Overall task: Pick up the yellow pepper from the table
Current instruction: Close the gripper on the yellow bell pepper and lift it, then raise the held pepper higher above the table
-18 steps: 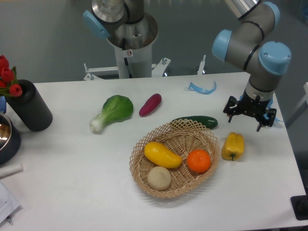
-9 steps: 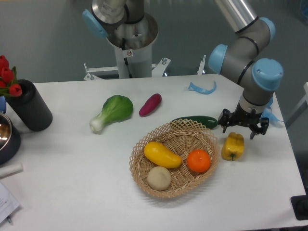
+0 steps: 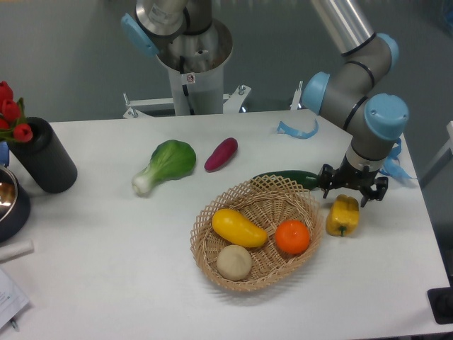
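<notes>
While the yellow pepper (image 3: 342,215) is lying ungrasped on the table (image 3: 106,248), the end effector (image 3: 353,193) is hovering just above it, fingers apart; grasping and lifting are remaining.

The glossy yellow pepper (image 3: 342,215) lies on the white table (image 3: 106,248), right side.

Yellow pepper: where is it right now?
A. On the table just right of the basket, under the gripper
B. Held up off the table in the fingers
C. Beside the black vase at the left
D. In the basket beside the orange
A. The pepper lies on the white table just outside the basket rim, with the gripper poised right above its top and not closed on it.
</notes>
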Robot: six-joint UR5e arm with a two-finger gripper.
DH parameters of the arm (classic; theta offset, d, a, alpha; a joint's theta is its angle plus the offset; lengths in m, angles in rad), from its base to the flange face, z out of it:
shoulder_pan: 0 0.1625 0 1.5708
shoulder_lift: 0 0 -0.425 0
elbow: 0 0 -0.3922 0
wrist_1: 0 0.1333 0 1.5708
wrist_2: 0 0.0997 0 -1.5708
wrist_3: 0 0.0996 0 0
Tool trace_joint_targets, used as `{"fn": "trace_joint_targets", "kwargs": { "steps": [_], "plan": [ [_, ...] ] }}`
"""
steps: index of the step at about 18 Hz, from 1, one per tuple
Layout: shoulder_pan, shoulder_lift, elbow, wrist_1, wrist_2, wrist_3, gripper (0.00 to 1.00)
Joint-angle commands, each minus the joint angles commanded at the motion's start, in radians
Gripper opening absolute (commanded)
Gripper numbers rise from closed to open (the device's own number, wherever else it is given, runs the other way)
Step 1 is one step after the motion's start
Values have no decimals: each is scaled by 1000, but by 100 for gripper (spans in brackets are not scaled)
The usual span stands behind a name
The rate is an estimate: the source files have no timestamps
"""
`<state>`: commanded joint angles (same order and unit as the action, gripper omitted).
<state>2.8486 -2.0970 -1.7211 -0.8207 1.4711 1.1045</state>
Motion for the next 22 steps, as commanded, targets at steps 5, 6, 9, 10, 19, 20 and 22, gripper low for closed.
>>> {"fn": "trace_joint_targets", "kwargs": {
  "steps": [5, 6, 9, 10, 19, 20, 22],
  "plan": [
    [0, -3, 3, 0, 0, 3, 12],
    [0, 0, 9, -2, 0, 3, 3],
    [5, 12, 24, -3, 0, 8, 0],
    [6, 27, 40, -15, -2, 9, 0],
    [11, 58, 135, -60, 0, 15, 0],
    [11, 60, 156, -92, 0, 34, 0],
    [11, 69, 201, -174, 0, 95, 0]
  ]
}}
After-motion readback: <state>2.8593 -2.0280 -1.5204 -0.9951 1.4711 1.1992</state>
